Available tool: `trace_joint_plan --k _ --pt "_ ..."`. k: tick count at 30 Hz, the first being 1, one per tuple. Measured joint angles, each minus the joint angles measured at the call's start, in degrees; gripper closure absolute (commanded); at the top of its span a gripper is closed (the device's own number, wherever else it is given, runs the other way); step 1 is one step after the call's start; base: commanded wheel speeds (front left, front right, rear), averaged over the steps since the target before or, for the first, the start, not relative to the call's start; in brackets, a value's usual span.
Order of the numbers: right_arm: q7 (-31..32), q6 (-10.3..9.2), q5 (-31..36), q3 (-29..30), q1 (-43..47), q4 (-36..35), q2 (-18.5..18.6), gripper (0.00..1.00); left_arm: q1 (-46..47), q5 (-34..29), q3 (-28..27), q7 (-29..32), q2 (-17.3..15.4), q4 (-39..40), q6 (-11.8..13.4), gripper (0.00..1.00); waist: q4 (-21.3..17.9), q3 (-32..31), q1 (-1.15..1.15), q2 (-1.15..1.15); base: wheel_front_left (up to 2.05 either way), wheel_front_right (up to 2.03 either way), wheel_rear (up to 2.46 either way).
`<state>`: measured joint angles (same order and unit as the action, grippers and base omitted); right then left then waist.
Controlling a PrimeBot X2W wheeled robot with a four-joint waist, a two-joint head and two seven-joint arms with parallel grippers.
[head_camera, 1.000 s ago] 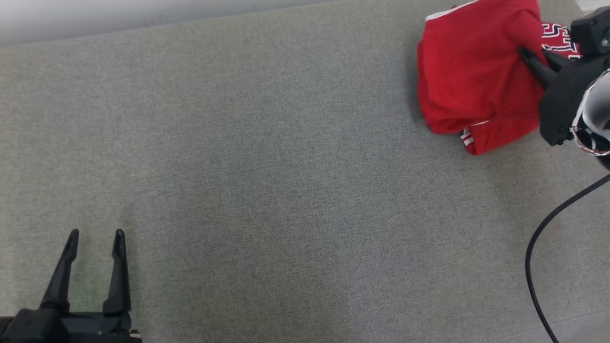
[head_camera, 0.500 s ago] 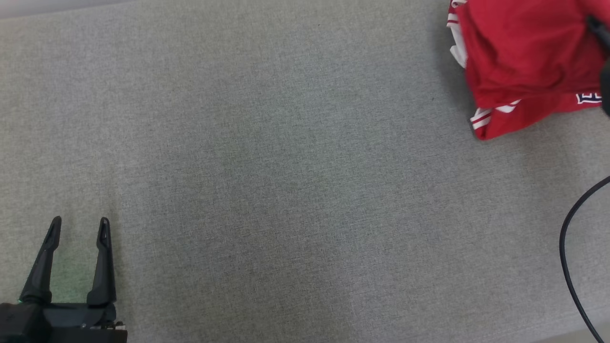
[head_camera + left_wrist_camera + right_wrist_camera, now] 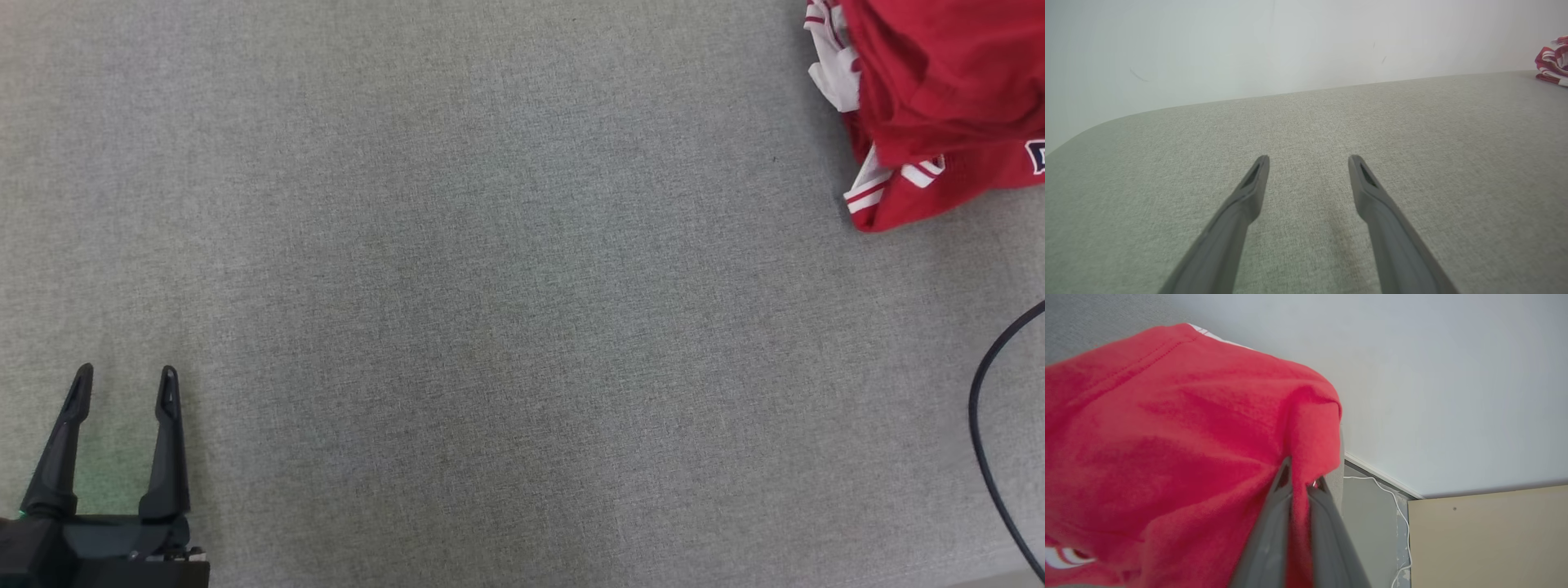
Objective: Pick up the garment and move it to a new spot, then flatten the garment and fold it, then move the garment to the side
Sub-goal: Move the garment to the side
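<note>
Right hand (image 3: 1301,479) clamped on the red garment (image 3: 947,90) at far right; left hand (image 3: 124,382), fingers apart, well away.

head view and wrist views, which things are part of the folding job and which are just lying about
Job: red shirt; right hand, shut on a pinch of it; left hand, open and empty; grey fabric table.
Just there: black cable; white cord; beige panel.
</note>
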<state>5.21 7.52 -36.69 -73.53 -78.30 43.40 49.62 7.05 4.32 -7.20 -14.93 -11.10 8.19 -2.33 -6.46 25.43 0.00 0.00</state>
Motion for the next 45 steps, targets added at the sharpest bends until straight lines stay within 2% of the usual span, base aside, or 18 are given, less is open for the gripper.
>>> trace_joint_plan --k 7,8,10,11,19,23,28,32,41,45 --pt "0.6 0.0 0.9 0.0 -0.4 1.1 0.1 1.0 0.0 0.1 0.2 0.0 -0.2 0.1 0.4 0.0 -0.1 0.6 0.0 0.0 0.0 0.0 0.0" --pt "0.7 0.0 0.9 0.0 -0.4 1.3 0.1 0.82 0.0 0.2 0.2 0.0 -0.2 0.0 0.4 0.0 -0.1 0.6 0.0 0.0 0.0 0.0 0.0" --pt "0.6 0.0 1.4 0.0 -0.4 1.8 -0.1 0.18 0.1 0.2 0.3 0.0 -0.3 0.0 0.5 0.0 -0.1 0.7 0.0 0.0 0.0 0.0 0.0" --pt "0.6 0.0 1.5 0.0 -0.4 2.0 -0.2 0.0 0.1 0.2 0.3 0.0 -0.3 -0.1 0.6 0.0 -0.1 0.7 0.0 0.0 0.0 0.0 0.0" --pt "0.5 0.0 3.3 0.0 -0.8 3.4 -0.9 0.0 0.1 0.5 0.8 0.0 -0.3 -0.5 1.0 0.0 -0.1 -0.2 0.0 0.0 0.0 0.0 0.0" --pt "-4.1 0.0 0.2 2.2 -1.2 4.6 -2.4 0.0 0.0 0.6 1.0 0.0 0.1 -0.8 1.4 0.0 0.0 -1.2 0.0 0.0 0.0 0.0 0.0" --pt "-12.4 -0.01 -5.4 8.4 0.0 7.6 -6.2 0.0 -0.1 1.2 1.2 0.0 1.0 -1.9 1.6 0.0 0.3 -3.1 0.0 0.0 0.0 0.0 0.0" --pt "-17.2 0.0 -8.3 11.2 3.5 8.6 -10.0 0.0 -0.7 1.8 1.2 0.0 2.2 -2.4 1.9 0.0 0.5 -5.2 0.0 0.0 0.0 0.0 0.0" --pt "-20.2 0.0 -10.2 17.7 9.8 7.9 -15.7 0.0 -2.5 2.2 1.2 0.0 4.0 -3.4 2.0 0.0 1.2 -10.0 -0.01 0.0 0.0 0.0 0.0" --pt "-20.3 0.0 -8.5 24.0 13.4 3.7 -17.8 0.0 -3.2 2.2 1.1 0.0 4.4 -3.8 2.2 0.0 1.4 -12.4 -0.01 0.0 0.0 0.0 0.0"
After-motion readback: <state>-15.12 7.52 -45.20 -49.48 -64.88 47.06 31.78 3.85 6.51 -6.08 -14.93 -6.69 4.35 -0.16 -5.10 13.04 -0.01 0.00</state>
